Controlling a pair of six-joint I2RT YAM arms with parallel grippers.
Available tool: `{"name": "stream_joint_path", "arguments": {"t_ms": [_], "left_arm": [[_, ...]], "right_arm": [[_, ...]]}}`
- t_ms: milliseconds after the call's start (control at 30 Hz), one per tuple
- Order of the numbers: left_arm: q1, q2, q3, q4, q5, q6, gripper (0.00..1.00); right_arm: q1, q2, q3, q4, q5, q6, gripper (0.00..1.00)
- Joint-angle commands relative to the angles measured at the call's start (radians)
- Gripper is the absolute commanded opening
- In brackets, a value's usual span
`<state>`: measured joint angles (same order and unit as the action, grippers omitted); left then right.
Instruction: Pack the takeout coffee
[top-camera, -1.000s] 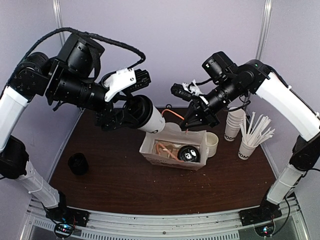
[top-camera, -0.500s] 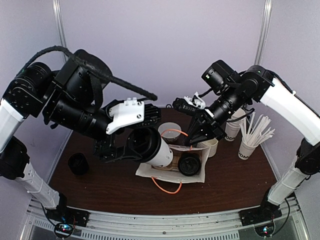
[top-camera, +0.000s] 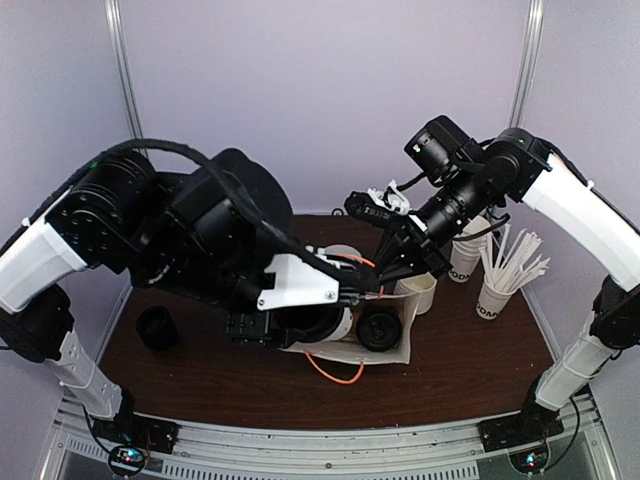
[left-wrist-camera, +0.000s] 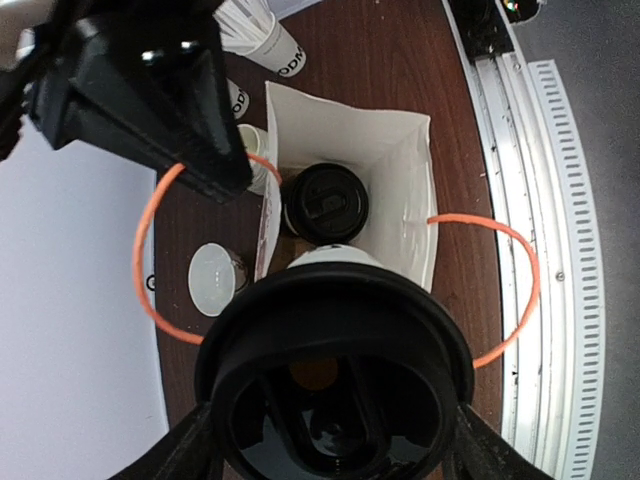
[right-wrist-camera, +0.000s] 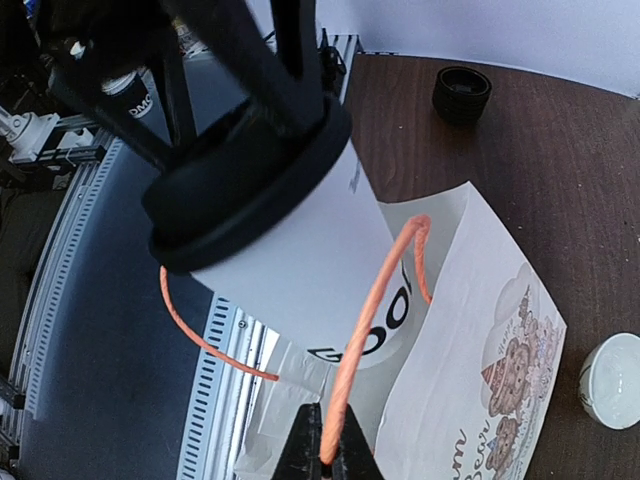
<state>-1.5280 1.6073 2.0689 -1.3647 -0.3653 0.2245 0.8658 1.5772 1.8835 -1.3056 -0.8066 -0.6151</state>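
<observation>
Bag (left-wrist-camera: 400, 180) holds lidded cup (left-wrist-camera: 325, 203) (left pincer (left-wrist-camera: 335, 440) clamps second cup (left-wrist-camera: 335, 330)); right pincer (right-wrist-camera: 325, 455) pinches handle (right-wrist-camera: 375, 300).

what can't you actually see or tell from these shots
- held cup lettering: in the right wrist view the orange handle and the bag edge cross it, so only part shows.
- second cup: the left wrist and top views show just its lid; the bag walls hide the body.
- held cup base: its own lid blocks it in the left wrist view, the left arm in the top view; contact with the bag floor can't be told.
</observation>
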Motion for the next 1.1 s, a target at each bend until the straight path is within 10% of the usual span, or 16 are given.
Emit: {"name": "stream_joint_path", "arguments": {"t_ms": [0,1067], "left_arm": [[-0.003,0.054,-0.01,0.003,-0.082,0.095,0.62],[0.049,0.12,-0.332,0.307,-0.236,0.276,0.61]], "right_arm": [[-0.001,-0.008,0.041,0.059,0.094,0.049,0.0],[0.098,0.028,0.078,-0.024,0.019,-0.021,0.0]]}}
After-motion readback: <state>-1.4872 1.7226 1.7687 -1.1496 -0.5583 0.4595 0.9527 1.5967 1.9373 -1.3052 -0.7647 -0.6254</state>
